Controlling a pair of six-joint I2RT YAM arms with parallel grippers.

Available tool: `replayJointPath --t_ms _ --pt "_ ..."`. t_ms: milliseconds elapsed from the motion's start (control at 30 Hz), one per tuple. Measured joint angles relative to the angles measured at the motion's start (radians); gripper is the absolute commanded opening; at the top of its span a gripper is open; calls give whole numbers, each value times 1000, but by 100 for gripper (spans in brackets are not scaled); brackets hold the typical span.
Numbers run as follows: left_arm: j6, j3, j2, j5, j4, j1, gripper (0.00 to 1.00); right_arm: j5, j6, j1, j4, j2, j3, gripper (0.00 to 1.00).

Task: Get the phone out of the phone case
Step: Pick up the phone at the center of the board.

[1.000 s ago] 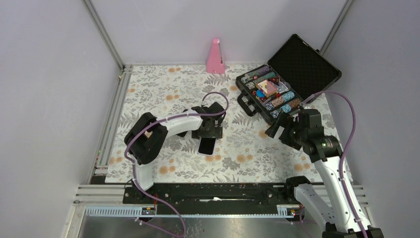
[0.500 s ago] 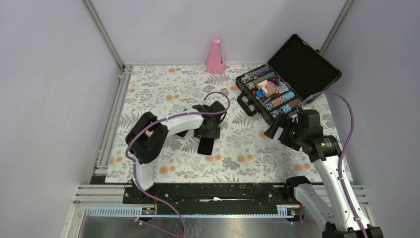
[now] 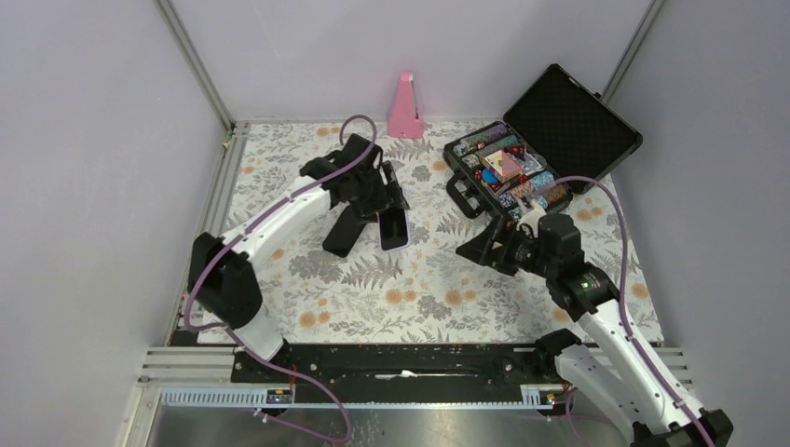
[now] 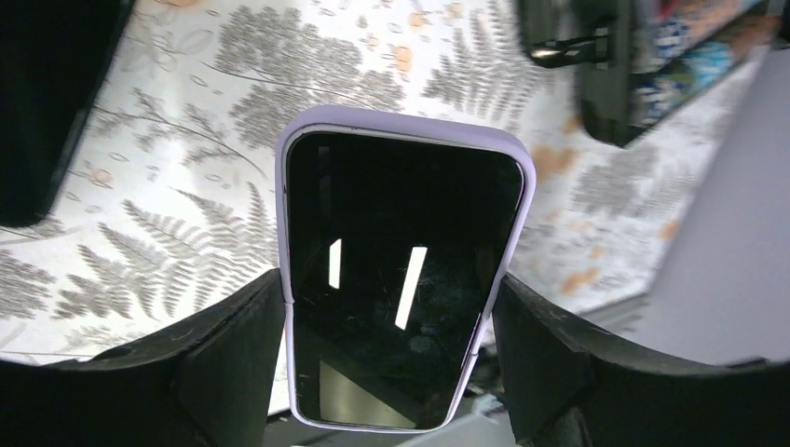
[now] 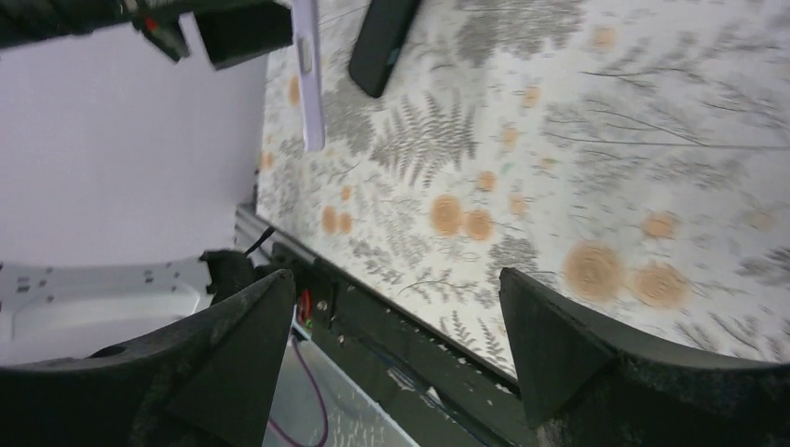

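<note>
Clamping lilac case [image 4: 407, 124] w/ phone [image 4: 401, 279] inside: L gripper [image 4: 387, 331].

Phone case [image 3: 395, 228] in the left claw [image 4: 387, 317] — slab [image 3: 340, 233] beside it on the mat [image 3: 438, 279], suitcase [image 3: 578, 121] rightward.

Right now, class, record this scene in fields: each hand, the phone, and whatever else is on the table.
left hand: shut on the phone by its long sides
phone: inside its lilac case, screen facing the wrist camera
right hand: open, empty, above the floral mat
black slab: flat on the mat, beside the phone
chip case: open, back right
pink wedge: back edge
</note>
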Motion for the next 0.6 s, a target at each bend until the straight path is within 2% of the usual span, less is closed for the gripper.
replayJointPath --t_ms 100,267,433,600 --pt "-65 0 -55 91 10 29 0 4 23 104 93 41 14 81" --pt "-151 0 -101 224 47 40 0 15 63 228 214 163 89 66" --pt "-209 -3 -124 319 93 40 0 23 111 287 323 246 151 57" --pt "-237 -6 -144 367 119 41 0 65 145 305 378 252 174 44"
